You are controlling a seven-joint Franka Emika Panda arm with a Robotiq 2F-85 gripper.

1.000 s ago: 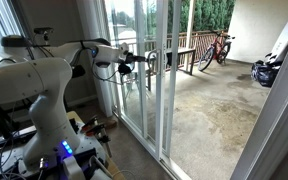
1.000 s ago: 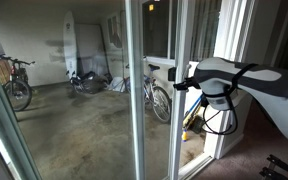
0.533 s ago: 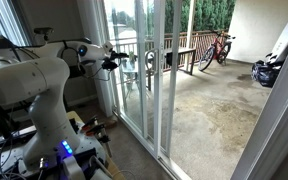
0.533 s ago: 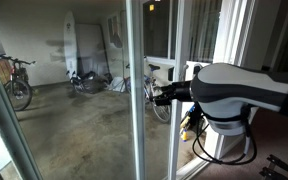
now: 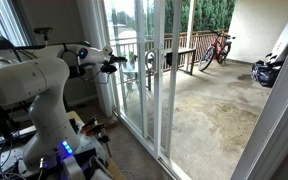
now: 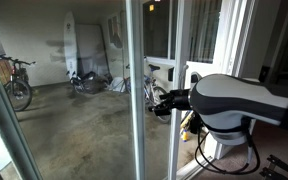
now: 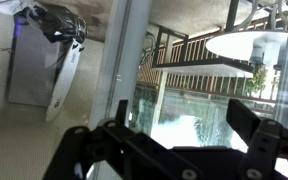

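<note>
While my gripper [image 7: 169, 150] hangs spread and empty, I see the upright door frame [image 7: 124, 60] just beyond its fingertips, on the far side.

My gripper [image 5: 114, 67] is black and my arm [image 5: 36, 88] is white. The sliding door [image 5: 168, 100] has a white frame. The bike [image 5: 220, 47] is red.

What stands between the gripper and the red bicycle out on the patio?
The sliding glass door: its white frame and panes separate the gripper indoors from the red bicycle outside, as an exterior view shows.
</note>
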